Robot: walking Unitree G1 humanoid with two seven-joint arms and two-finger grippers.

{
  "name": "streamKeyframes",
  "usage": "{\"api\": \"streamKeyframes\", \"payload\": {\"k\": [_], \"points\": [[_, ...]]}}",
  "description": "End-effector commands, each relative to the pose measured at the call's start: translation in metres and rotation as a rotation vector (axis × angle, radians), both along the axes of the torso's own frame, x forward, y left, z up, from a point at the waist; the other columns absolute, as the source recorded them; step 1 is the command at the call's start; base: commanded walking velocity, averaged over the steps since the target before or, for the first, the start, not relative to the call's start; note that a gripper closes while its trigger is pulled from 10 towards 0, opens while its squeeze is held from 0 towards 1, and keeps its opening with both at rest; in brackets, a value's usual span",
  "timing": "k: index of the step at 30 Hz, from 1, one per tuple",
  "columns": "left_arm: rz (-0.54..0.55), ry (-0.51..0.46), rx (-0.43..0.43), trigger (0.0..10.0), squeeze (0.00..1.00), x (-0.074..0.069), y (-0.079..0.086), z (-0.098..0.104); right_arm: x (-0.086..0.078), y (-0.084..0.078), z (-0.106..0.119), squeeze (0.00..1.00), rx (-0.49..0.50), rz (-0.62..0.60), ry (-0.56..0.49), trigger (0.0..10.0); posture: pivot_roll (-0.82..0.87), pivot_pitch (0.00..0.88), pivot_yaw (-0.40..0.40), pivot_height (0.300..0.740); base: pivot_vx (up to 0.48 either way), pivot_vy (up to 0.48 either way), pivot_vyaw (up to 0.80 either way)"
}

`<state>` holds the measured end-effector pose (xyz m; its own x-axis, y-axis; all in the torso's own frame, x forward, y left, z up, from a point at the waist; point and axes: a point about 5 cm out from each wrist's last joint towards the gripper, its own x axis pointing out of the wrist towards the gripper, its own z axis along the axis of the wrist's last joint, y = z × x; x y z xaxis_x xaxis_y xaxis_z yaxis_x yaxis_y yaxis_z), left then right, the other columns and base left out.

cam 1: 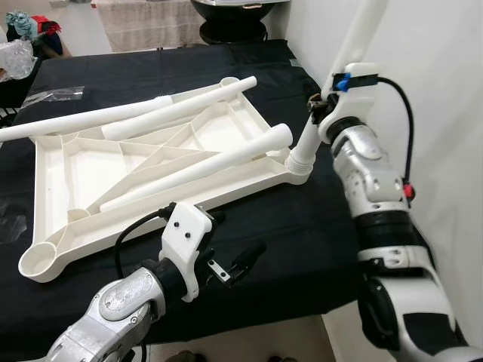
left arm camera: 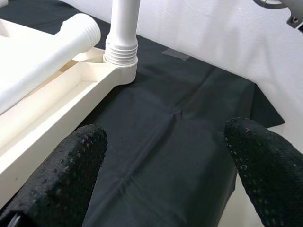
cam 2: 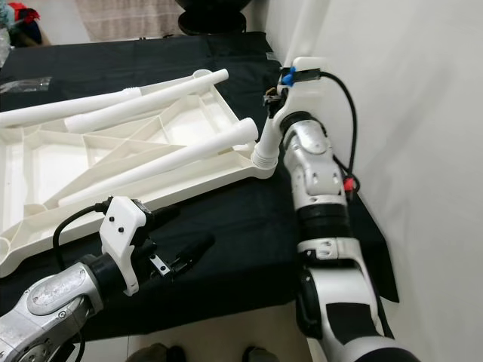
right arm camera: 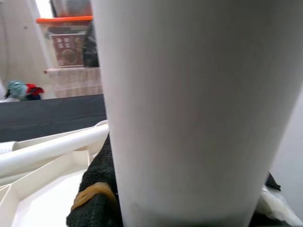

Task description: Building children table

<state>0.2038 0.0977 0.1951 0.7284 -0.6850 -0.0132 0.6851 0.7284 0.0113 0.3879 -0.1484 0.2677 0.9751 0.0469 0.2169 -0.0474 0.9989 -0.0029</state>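
My left claw (cam 1: 235, 264) hovers spread and empty at six o'clock, while my right claw (cam 1: 321, 113) at two o'clock clamps the stiff, light, slippery plastic leg (cam 1: 326, 94) low on its shaft, standing threaded in the upturned tabletop (cam 1: 56, 170) corner socket.

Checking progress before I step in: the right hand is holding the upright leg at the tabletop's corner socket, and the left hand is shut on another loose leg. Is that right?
Not quite. The left hand is open and holds nothing; it hovers over the black cloth, as the left wrist view shows. The right hand does hold the upright leg at the tabletop's corner socket.
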Motion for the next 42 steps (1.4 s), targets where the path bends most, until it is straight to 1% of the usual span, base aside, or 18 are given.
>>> {"api": "streamKeyframes", "payload": {"k": [1, 4, 6, 12, 16, 21, 24, 26, 28, 31, 32, 33, 34, 35, 36, 37, 39, 42], "points": [[-0.001, 0.013, 0.014, 10.0, 0.00, -0.001, 0.001, -0.004, 0.000, -0.007, -0.053, 0.00, -0.031, -0.075, 0.230, 10.0, 0.08, 0.161, -0.004, 0.740, 0.000, 0.000, 0.00], [0.000, 0.012, 0.017, 10.0, 0.00, 0.000, 0.001, -0.004, 0.001, 0.002, -0.054, 0.00, -0.056, -0.118, 0.269, 10.0, 0.08, 0.162, -0.008, 0.740, 0.000, 0.000, 0.00], [0.002, 0.010, 0.014, 10.0, 0.00, 0.000, 0.001, -0.004, 0.002, 0.007, -0.052, 0.00, 0.015, -0.138, 0.290, 10.0, 0.08, 0.164, -0.011, 0.740, 0.000, 0.000, 0.00], [0.005, 0.007, 0.013, 10.0, 0.00, 0.000, 0.001, -0.003, 0.005, 0.011, -0.043, 0.00, 0.051, -0.245, 0.286, 10.0, 0.08, 0.167, -0.016, 0.740, 0.000, 0.000, 0.00], [0.010, 0.004, 0.015, 10.0, 0.00, 0.001, 0.002, -0.003, 0.003, 0.010, -0.030, 0.00, 0.048, -0.398, 0.226, 10.0, 0.07, 0.171, -0.019, 0.740, 0.000, 0.000, 0.00], [0.020, -0.003, 0.019, 10.0, 0.00, 0.003, 0.004, -0.002, 0.001, 0.014, -0.020, 0.00, 0.021, -0.469, 0.154, 10.0, 0.08, 0.172, -0.022, 0.740, 0.000, 0.000, 0.00], [0.026, -0.008, 0.023, 10.0, 0.00, 0.004, 0.005, -0.002, -0.001, 0.018, -0.017, 0.00, -0.017, -0.525, 0.137, 10.0, 0.08, 0.174, -0.026, 0.740, 0.000, 0.000, 0.00], [0.029, -0.009, 0.023, 10.0, 0.00, 0.004, 0.006, -0.001, -0.003, 0.022, -0.016, 0.00, -0.021, -0.527, 0.125, 10.0, 0.08, 0.174, -0.026, 0.740, 0.000, 0.000, 0.00], [0.034, -0.011, 0.025, 10.0, 0.00, 0.004, 0.007, -0.001, -0.006, 0.028, -0.018, 0.00, -0.045, -0.587, 0.137, 10.0, 0.08, 0.176, -0.027, 0.740, 0.000, 0.000, 0.00], [0.039, -0.013, 0.024, 10.0, 0.00, 0.005, 0.008, -0.001, -0.010, 0.032, -0.027, 0.00, -0.005, -0.681, 0.184, 10.0, 0.08, 0.177, -0.029, 0.740, 0.000, 0.000, 0.00], [0.039, -0.013, 0.024, 10.0, 0.00, 0.005, 0.008, -0.001, -0.010, 0.032, -0.027, 0.00, -0.005, -0.681, 0.184, 10.0, 0.08, 0.177, -0.029, 0.740, 0.000, 0.000, 0.00], [0.040, -0.013, 0.025, 10.0, 0.00, 0.005, 0.008, -0.001, -0.011, 0.031, -0.029, 0.00, 0.045, -0.723, 0.197, 10.0, 0.08, 0.177, -0.029, 0.740, 0.000, 0.000, 0.00], [0.040, -0.013, 0.025, 10.0, 0.00, 0.005, 0.008, -0.001, -0.011, 0.031, -0.029, 0.00, 0.045, -0.723, 0.197, 10.0, 0.08, 0.177, -0.029, 0.740, 0.000, 0.000, 0.00], [0.040, -0.013, 0.026, 10.0, 0.00, 0.005, 0.008, -0.001, -0.012, 0.029, -0.031, 0.00, 0.079, -0.750, 0.204, 10.0, 0.08, 0.177, -0.029, 0.740, 0.000, 0.000, 0.00], [0.041, -0.014, 0.026, 10.0, 0.00, 0.005, 0.008, -0.001, -0.015, 0.024, -0.027, 0.00, 0.131, -0.867, 0.147, 10.0, 0.08, 0.178, -0.033, 0.740, 0.000, 0.000, 0.00], [0.041, -0.014, 0.026, 10.0, 0.00, 0.005, 0.008, -0.001, -0.015, 0.024, -0.027, 0.00, 0.131, -0.867, 0.147, 10.0, 0.08, 0.178, -0.033, 0.740, 0.000, 0.000, 0.00], [0.041, -0.015, 0.026, 10.0, 0.00, 0.006, 0.008, -0.001, -0.016, 0.022, -0.023, 0.00, 0.154, -0.935, 0.125, 10.0, 0.08, 0.178, -0.033, 0.740, 0.000, 0.000, 0.00], [0.041, -0.017, 0.026, 10.0, 0.00, 0.006, 0.008, -0.001, -0.015, 0.023, -0.023, 0.00, 0.161, -0.972, 0.137, 10.0, 0.08, 0.179, -0.033, 0.740, 0.000, 0.000, 0.00]]}}
